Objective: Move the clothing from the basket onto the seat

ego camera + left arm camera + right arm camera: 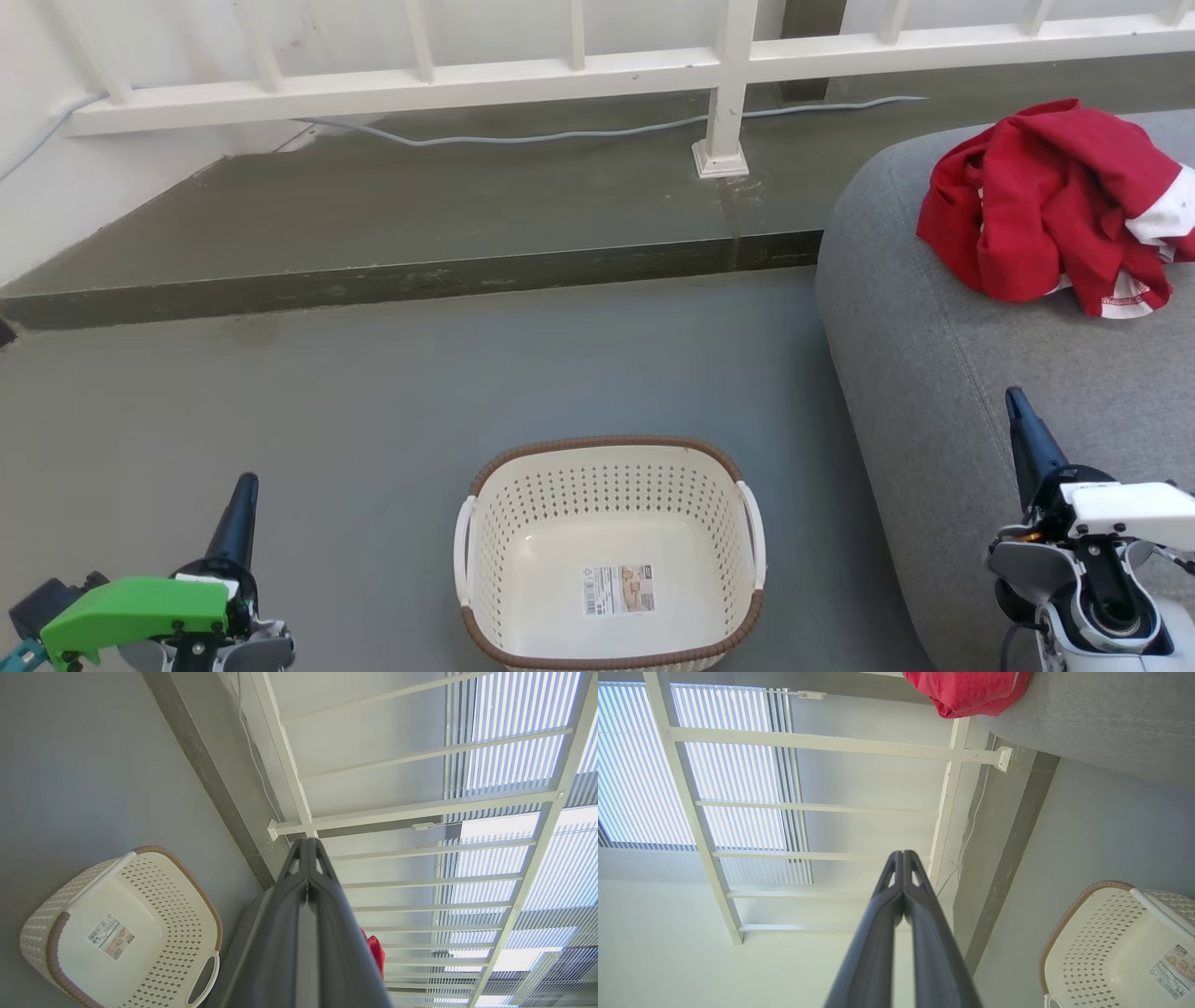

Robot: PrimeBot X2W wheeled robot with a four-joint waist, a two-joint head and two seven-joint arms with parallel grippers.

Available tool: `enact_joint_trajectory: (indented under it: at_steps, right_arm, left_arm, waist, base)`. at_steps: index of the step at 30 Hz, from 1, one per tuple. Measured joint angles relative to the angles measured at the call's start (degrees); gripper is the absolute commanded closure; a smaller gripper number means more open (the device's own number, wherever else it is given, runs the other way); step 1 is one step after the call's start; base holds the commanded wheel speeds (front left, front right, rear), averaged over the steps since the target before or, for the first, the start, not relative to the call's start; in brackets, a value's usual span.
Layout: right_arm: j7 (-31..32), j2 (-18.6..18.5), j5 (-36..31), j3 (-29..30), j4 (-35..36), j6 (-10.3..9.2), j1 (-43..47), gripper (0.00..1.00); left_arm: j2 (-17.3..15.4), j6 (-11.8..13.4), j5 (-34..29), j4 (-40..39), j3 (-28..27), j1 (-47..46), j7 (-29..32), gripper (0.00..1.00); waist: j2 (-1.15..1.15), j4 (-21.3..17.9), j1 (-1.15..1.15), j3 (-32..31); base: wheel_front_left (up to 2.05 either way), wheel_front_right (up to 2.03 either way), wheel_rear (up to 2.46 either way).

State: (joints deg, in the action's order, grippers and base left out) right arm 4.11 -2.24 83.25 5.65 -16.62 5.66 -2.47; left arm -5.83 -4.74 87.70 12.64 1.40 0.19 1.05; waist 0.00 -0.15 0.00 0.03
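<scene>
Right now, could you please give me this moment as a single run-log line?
bright red fabric clothing: heaped on grey upholstered seat | cream perforated plastic basket: empty | left tool: shut | right tool: shut

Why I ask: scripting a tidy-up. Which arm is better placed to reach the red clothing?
Likely right: the right tool is at the seat, nearer the clothing; the left tool sits beyond the basket.

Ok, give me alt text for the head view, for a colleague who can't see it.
Red clothing lies heaped on the grey seat at right, while the cream basket stands empty on the floor at centre. The left end effector and right end effector are shut, holding nothing.
</scene>
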Motion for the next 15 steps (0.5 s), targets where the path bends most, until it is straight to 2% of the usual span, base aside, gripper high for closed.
enact_joint_trajectory:
  at_steps: [11, 15]
  right_arm:
    - [2.0, 0.0, 8.2, 1.9, 0.2, 0.96, -0.7, 1.00]
    - [2.0, 0.0, 8.5, 2.0, 0.3, 1.05, -0.7, 1.00]
  left_arm:
    - [0.9, -1.6, 7.4, 1.8, -1.4, -2.1, 1.8, 1.00]
    - [0.9, -1.8, 7.5, 1.8, -1.5, -2.6, 1.8, 1.00]
  waist:
    - [0.00, 0.1, 0.00, 0.2]
    - [0.00, 0.1, 0.00, 0.2]
  base:
    - [0.00, 0.00, 0.00]
    - [0.00, 0.00, 0.00]
